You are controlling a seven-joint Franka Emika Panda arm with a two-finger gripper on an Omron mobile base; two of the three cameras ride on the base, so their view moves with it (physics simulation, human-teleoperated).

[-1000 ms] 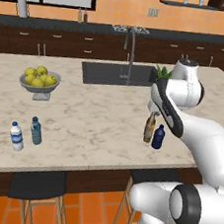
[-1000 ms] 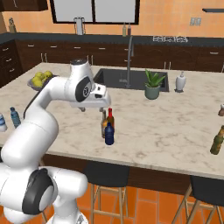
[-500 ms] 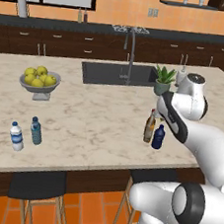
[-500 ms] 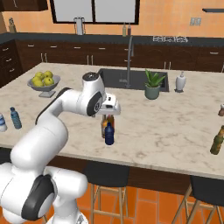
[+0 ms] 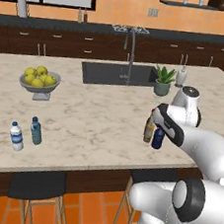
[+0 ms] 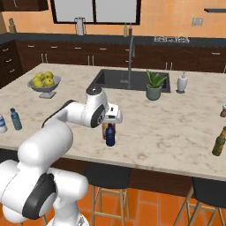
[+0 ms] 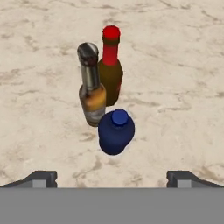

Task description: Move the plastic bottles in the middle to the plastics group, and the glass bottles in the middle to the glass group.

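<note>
Since the earlier frames, the arm has been swung rightward and lowered until the claw is poised above the middle bottles; the bottles themselves are unmoved. The navy bottle is seen standing upright on the desk, nearest the claw, centred between the widely spread fingertips and untouched. Just beyond it stand the red-capped brown bottle and an amber bottle with a dark metal cap, both upright and close together. Nothing is held by the claw. Two water bottles are placed well apart from these, near the desk's left front edge. A fruit bowl, a sink and a potted plant lie farther back.
</note>
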